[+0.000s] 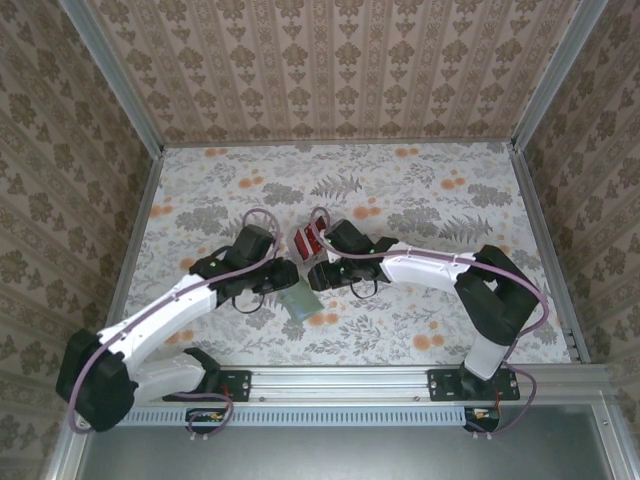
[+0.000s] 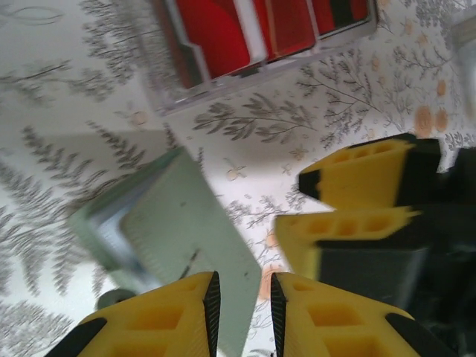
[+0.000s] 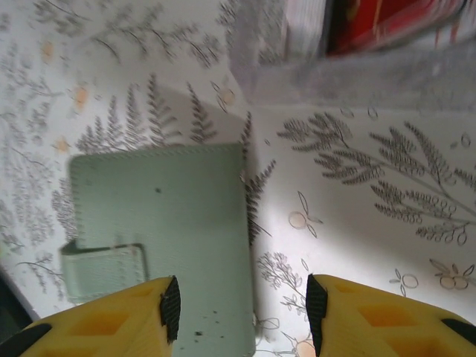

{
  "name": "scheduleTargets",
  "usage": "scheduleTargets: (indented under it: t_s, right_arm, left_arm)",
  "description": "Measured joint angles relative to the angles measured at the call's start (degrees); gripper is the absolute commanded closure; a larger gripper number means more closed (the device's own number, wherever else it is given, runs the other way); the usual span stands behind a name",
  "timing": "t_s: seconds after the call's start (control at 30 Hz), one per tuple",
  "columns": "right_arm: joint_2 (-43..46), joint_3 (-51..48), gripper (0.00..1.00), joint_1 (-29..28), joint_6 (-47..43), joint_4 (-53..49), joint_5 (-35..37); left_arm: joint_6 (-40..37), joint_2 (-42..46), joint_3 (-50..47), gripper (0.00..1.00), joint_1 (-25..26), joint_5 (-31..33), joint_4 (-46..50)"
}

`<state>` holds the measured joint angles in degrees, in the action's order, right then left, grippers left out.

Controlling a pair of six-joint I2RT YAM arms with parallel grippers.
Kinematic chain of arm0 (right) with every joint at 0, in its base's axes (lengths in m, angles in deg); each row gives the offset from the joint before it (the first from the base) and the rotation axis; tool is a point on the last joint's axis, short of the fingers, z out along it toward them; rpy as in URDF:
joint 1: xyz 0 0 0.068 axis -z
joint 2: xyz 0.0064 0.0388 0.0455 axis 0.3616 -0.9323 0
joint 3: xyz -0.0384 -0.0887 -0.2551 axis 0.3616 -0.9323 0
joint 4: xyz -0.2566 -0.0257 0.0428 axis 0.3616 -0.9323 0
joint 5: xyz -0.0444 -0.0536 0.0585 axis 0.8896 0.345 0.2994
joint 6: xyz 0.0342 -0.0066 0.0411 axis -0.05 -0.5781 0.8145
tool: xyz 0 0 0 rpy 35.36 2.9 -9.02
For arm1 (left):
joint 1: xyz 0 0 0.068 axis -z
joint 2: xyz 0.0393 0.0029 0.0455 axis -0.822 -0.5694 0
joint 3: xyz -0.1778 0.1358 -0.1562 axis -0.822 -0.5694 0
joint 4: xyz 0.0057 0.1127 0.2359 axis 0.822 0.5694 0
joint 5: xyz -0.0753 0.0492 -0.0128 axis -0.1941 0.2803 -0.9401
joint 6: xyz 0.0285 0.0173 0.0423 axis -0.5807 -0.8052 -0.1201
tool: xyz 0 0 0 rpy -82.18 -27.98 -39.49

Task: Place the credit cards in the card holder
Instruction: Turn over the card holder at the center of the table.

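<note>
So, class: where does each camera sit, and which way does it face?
Top external: above and behind, looking down on the table; left arm, right arm show.
Left wrist: wrist-mounted, looks down past the left pincer at the card holder.
Right wrist: wrist-mounted, looks down past the right pincer at the card holder.
All share: card holder, credit cards.

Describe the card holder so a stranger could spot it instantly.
On the floral table, look to the middle, where the left arm and the right arm meet. On the near side of the glossy red credit cards lies the card holder: flat, sage-green, with rounded corners, matte where they shine.
</note>
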<state>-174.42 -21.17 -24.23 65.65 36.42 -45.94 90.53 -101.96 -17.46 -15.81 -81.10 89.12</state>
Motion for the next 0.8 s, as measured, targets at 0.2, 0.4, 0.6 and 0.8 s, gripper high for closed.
scheduleTargets:
  t_s: [0.2,0.4,0.6,0.8]
  right_arm:
    - [-2.4,-0.5,0.49,-0.3,1.6,0.5,-0.5]
    - [-5.9,-0.3,0.47,-1.3,2.3,0.8,-1.2]
    - [-8.0,2.1,0.46,-2.5,3.7,2.2,-2.3]
    - [-10.1,2.5,0.47,-2.7,7.9,6.8,-6.1]
  left_arm:
    - [-0.8,-8.5,1.1,0.78,0.7,1.3,-0.7]
    - [-0.7,-10.1,-2.4,0.84,0.7,3.1,-0.7]
    - [0.6,-7.7,-8.9,0.99,0.1,4.5,-2.9]
    - [2.1,-5.3,-13.6,1.00,-1.1,3.3,-8.4]
